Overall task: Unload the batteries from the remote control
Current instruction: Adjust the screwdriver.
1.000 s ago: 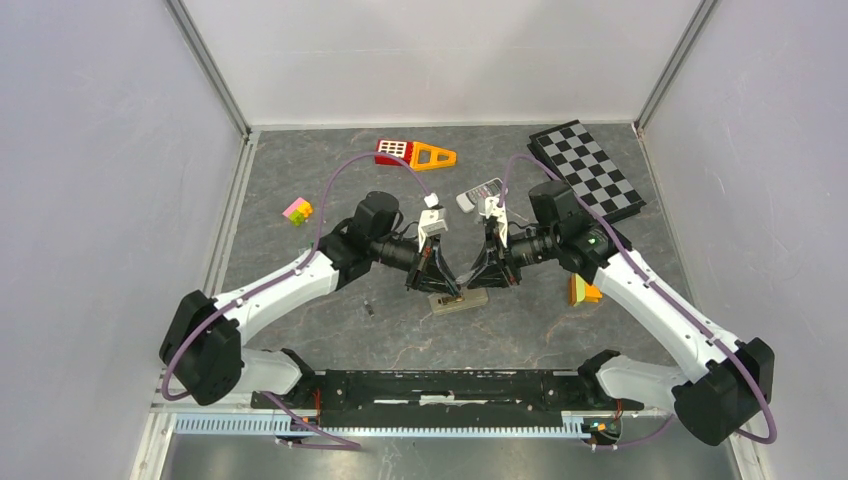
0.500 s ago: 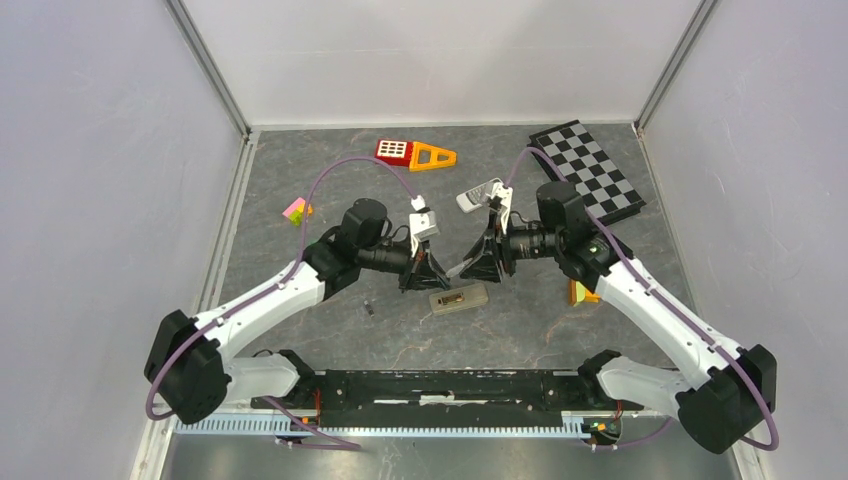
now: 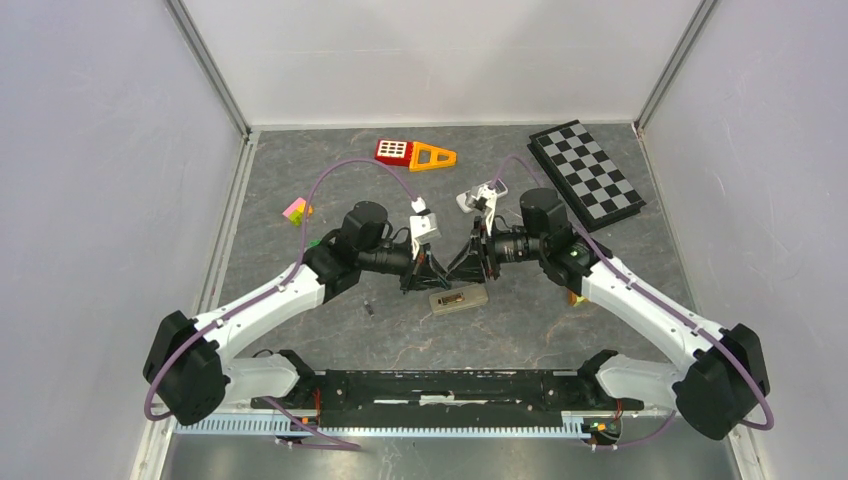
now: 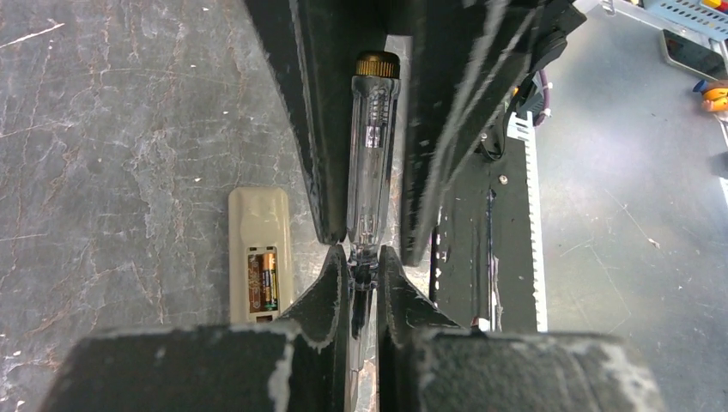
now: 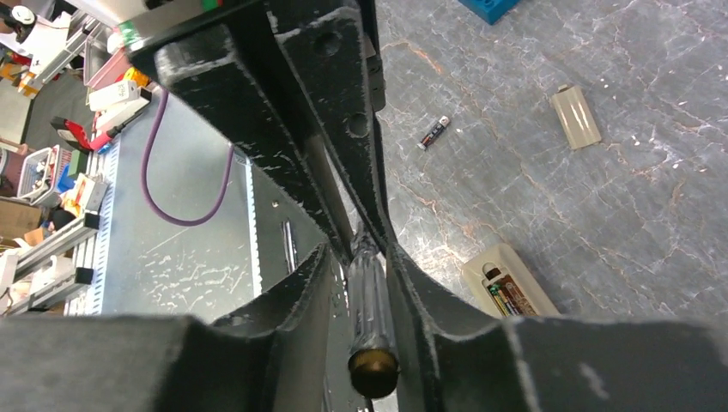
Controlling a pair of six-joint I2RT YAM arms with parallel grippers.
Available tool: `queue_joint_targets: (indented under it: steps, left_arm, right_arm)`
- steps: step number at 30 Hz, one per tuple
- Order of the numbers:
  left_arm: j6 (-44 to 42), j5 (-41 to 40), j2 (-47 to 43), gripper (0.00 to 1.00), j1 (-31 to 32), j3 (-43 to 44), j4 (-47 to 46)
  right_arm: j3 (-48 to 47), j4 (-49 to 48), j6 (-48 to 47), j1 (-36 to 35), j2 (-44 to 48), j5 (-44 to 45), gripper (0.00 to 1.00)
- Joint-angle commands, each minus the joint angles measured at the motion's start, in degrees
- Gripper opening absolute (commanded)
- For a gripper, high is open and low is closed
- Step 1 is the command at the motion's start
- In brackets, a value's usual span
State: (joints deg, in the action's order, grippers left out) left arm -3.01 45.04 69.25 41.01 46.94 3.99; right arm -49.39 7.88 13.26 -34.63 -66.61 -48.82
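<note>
The beige remote (image 3: 460, 298) lies face down on the table, its battery bay uncovered. Batteries (image 4: 262, 279) sit inside the bay and also show in the right wrist view (image 5: 506, 296). One loose battery (image 3: 368, 309) lies left of the remote, also in the right wrist view (image 5: 433, 133). My left gripper (image 3: 428, 270) is shut on the thin end of a clear pen-like stick (image 4: 371, 163), held above the remote (image 4: 257, 219). My right gripper (image 3: 462, 268) faces it. Its jaws stand close on either side of the stick's handle (image 5: 371, 309), with a thin gap showing.
A flat beige cover piece (image 5: 575, 118) lies beyond the loose battery. A second remote (image 3: 478, 192), a chessboard (image 3: 587, 170), red and orange toys (image 3: 413, 153), a pink block (image 3: 296, 210) and an orange block (image 3: 578, 296) lie around. White walls enclose the table.
Both grippers stayed at about the same height above the remote. The right gripper then moved left toward the left gripper and now stands around the stick's handle. The remote has stayed put.
</note>
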Motion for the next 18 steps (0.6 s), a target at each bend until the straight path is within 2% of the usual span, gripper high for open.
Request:
queue_joint_targets:
  steps: [1,3,5,7,8,9,12,15,18]
  left_arm:
    - [-2.09,-0.96,-1.23,0.02,0.29,0.04,-3.2]
    - [-2.18,-1.08,-1.28,0.02,0.29,0.0,-3.23]
    - [-2.59,-1.11,-1.33,0.02,0.34,-0.08,-2.97]
    - [-2.79,-1.24,-1.39,0.05,0.29,-0.05,-2.39]
    - [-2.2,-2.16,-1.35,0.19,0.29,-0.13,-2.24]
    - [-1.49,-3.15,-1.4,0.49,0.29,-0.24,-2.0]
    - [2.0,-9.69,-2.33,0.97,0.01,-1.94,-2.4]
    - [6.98,-15.03,-3.95,1.0,-1.35,-5.96,-3.21]
    - [15.72,-17.58,-5.02,1.0,-2.43,-10.03,-4.6]
  right_arm:
    - [-0.64,-3.16,1.37,-0.86,-1.07,0.2,0.29]
    - [-0.32,-3.22,1.27,-0.87,-0.9,0.21,0.26]
    - [-0.27,-3.2,1.12,-0.87,-0.56,0.53,0.06]
    - [-0.36,-3.11,0.87,-0.82,-0.28,1.19,0.0]
    - [-0.29,-3.05,0.5,-0.79,-0.01,2.02,0.0]
    - [-0.15,-2.83,0.1,-0.64,0.38,3.15,0.0]
    - [0.82,-1.03,-2.41,2.27,1.71,4.23,0.0]
    - [-0.26,7.41,-9.72,5.82,1.22,9.61,0.0]
    - [-2.46,14.47,-15.01,6.15,-1.61,22.38,0.0]
